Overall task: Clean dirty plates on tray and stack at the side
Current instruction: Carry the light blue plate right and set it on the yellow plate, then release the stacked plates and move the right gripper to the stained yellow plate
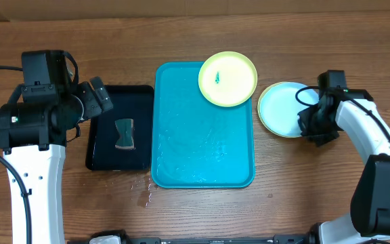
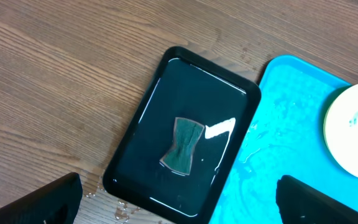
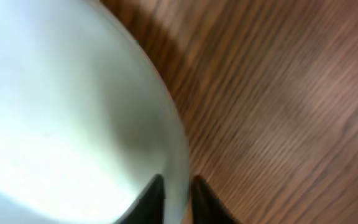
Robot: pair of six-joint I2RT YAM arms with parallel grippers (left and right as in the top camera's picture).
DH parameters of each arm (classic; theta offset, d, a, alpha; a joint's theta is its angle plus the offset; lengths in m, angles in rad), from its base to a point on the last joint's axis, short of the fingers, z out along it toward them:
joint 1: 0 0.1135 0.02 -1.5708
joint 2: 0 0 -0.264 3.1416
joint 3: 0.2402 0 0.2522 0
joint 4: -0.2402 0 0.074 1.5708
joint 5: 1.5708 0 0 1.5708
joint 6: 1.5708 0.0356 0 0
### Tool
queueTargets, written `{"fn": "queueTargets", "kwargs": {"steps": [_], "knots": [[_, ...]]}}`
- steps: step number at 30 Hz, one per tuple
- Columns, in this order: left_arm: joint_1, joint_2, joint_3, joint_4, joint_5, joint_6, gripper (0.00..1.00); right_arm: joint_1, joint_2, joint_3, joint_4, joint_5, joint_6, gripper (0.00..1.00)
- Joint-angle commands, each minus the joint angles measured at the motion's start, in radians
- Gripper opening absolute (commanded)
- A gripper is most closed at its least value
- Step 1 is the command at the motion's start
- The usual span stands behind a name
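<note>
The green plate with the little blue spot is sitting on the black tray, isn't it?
No, the green plate sits on the turquoise tray, at its far right corner, as the overhead view shows. The black tray holds only a dark sponge.

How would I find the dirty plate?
Find the big turquoise tray in the middle. On its far right corner sits a lime-green plate. Unlike the pale blue plate beside the tray, it has a teal smudge.
</note>
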Motion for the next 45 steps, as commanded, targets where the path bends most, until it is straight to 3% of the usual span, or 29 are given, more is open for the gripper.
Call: {"fn": "queueTargets", "kwargs": {"steps": [1,5,8,13,22,28,33,37,45], "knots": [[0.005,0.002,0.003,0.001,-0.012,-0.009,1.0,0.034,-0.012,-0.005,0.001,0.033,0.004,0.62],[0.005,0.002,0.003,0.002,-0.012,-0.01,1.0,0.058,-0.012,-0.005,0.01,0.059,-0.032,0.86],[0.005,0.002,0.003,0.001,-0.012,-0.009,1.0,0.077,-0.012,-0.005,0.028,0.061,-0.099,0.91],[0.005,0.002,0.003,0.001,-0.012,-0.01,1.0,0.108,-0.012,-0.005,0.041,0.062,-0.136,0.87],[0.005,0.002,0.003,0.002,-0.012,-0.009,1.0,0.203,-0.012,-0.005,0.18,0.062,-0.356,0.61],[0.005,0.002,0.003,0.001,-0.013,-0.009,1.0,0.222,-0.012,-0.005,0.308,0.053,-0.452,0.54],[0.005,0.002,0.003,0.001,-0.012,-0.009,1.0,0.222,-0.012,-0.005,0.364,0.019,-0.453,0.6],[0.005,0.002,0.003,0.001,-0.012,-0.01,1.0,0.223,-0.011,-0.005,0.423,-0.018,-0.464,0.59],[0.005,0.002,0.003,0.001,-0.012,-0.01,1.0,0.232,-0.004,-0.005,0.659,-0.021,-0.652,0.59]]}}
